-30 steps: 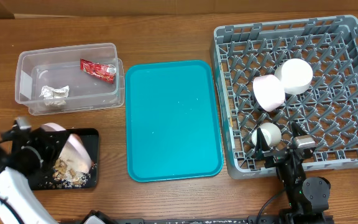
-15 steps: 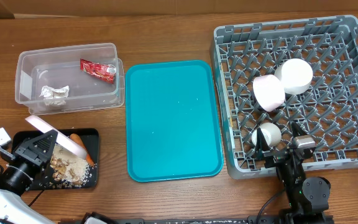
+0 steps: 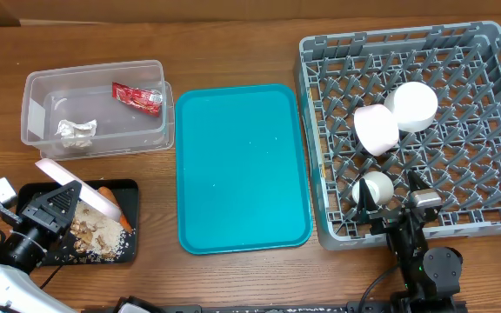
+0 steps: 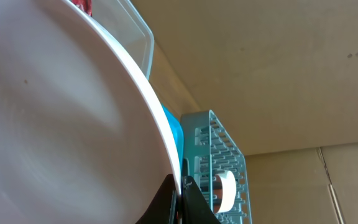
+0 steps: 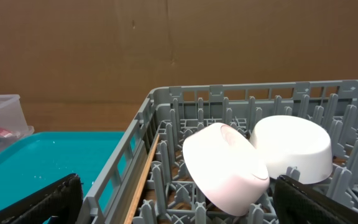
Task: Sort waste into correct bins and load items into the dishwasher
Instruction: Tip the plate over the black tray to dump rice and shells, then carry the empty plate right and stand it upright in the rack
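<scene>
My left gripper (image 3: 66, 202) is shut on the rim of the round white plate (image 3: 70, 183), held tilted on edge over the black tray (image 3: 132, 186). In the left wrist view the plate (image 4: 55, 124) fills the left half of the picture, with my jaws (image 4: 180, 198) pinching its edge. Beige food scraps (image 3: 96, 235) and an orange carrot (image 3: 122, 217) lie in the black tray. The clear tub (image 3: 35, 87) holds the red wrapper (image 3: 137, 97) and the paper wad (image 3: 76, 131). My right gripper (image 5: 179, 208) is open at the front of the grey rack (image 3: 494, 39).
The rack holds a pink bowl (image 3: 377, 129), a white bowl (image 3: 411, 106) and a small white cup (image 3: 374, 188). A wooden chopstick (image 5: 143, 183) lies along the rack's left wall. The teal tray (image 3: 240, 165) lies between the bins and the rack.
My left arm has moved up with the plate, tipping it up more on edge. The carrot and scraps now show in the black tray. The right arm has not moved.
</scene>
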